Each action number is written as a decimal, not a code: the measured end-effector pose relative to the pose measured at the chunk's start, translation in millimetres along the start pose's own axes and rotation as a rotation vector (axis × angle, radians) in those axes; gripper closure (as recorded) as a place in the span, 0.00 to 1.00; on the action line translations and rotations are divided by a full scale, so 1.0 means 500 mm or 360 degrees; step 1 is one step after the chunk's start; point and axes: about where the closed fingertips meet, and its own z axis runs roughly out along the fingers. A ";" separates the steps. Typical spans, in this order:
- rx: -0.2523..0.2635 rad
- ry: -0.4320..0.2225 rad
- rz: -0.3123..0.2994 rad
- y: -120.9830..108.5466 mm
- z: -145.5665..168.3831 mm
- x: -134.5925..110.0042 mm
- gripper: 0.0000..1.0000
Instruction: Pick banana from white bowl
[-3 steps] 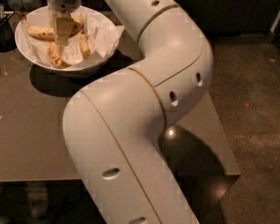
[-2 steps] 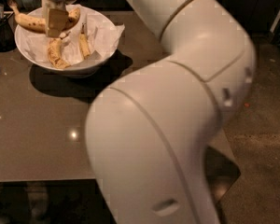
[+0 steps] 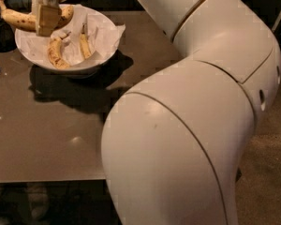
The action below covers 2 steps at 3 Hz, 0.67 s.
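Up in the upper left of the frame, my claw (image 3: 47, 18) hangs over the far left side of the white bowl (image 3: 107, 43), its pads closed across the middle of the banana (image 3: 16, 20). That speckled banana lies crosswise in my grip, its dark stem end poking out past the bowl's left rim and its other end over the crumpled paper (image 3: 100, 32) lining the bowl. Two shorter banana pieces (image 3: 55, 54) lie on the paper below. Bowl and shadow sit on the brown table (image 3: 47, 135). My bulky white arm (image 3: 201, 102) fills the right half.
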 end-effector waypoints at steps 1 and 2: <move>-0.0123 -0.0008 0.0038 0.051 0.039 0.004 1.00; -0.0157 -0.0078 0.0158 0.122 0.052 0.000 1.00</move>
